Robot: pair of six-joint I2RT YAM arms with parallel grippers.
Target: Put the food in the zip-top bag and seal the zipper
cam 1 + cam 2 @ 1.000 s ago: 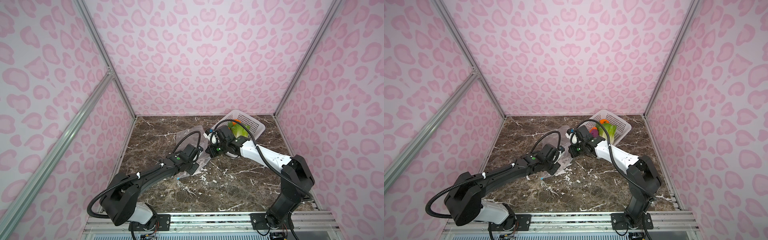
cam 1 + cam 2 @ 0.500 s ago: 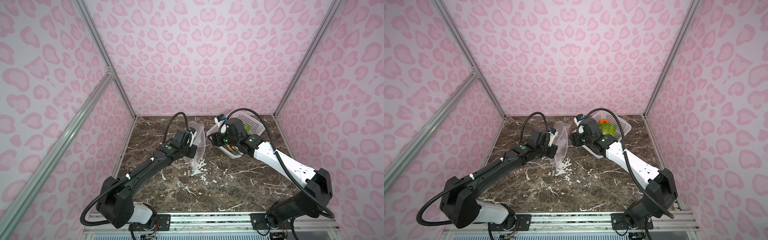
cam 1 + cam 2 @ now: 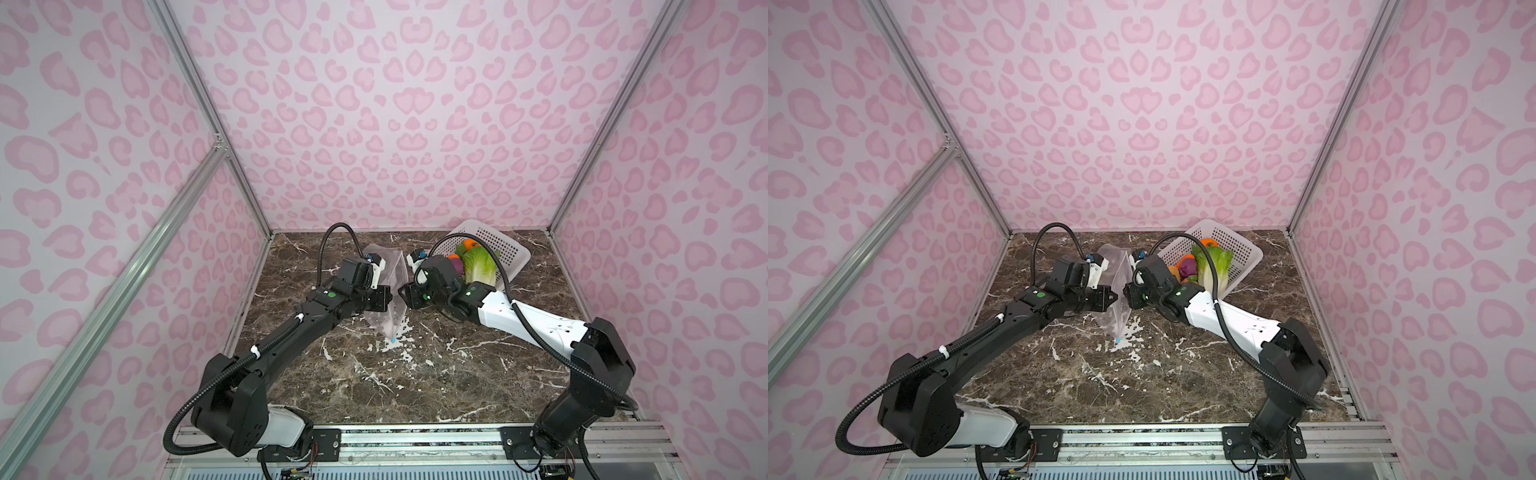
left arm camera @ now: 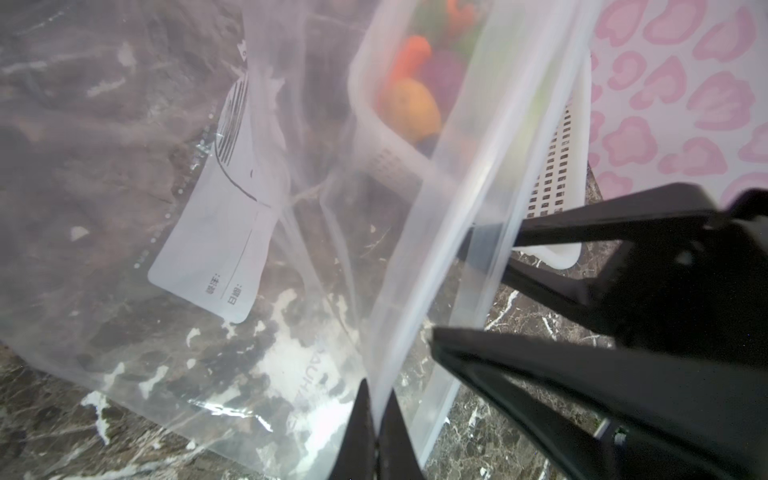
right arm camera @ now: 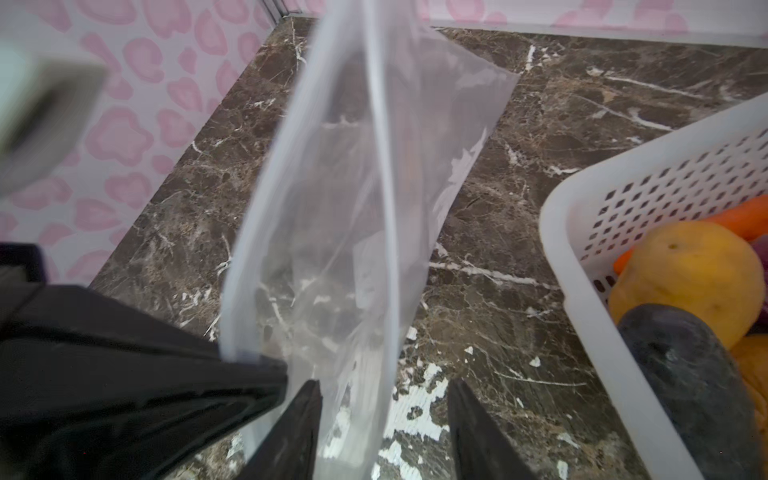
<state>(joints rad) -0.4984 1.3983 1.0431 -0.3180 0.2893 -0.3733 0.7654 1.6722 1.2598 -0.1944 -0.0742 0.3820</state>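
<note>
Pink leopard-spot walls close in three sides, so neither arm has much room to swing wide. The dark marble tabletop looks slick; a dropped bag would lie flat on it and be fiddly to lift. At the far right sits the white basket with all the food in it, none bagged yet.

Mid-table hangs the zip-top bag, one lip of its mouth pinched tight in the left gripper. The right gripper has its jaws apart around the opposite lip, not clamped. My worry is that it closes on both layers, or misses the thin film, and the mouth won't open for loading.

The zipper runs along that edge, and its blue slider is lowest, close to the marble.
</note>
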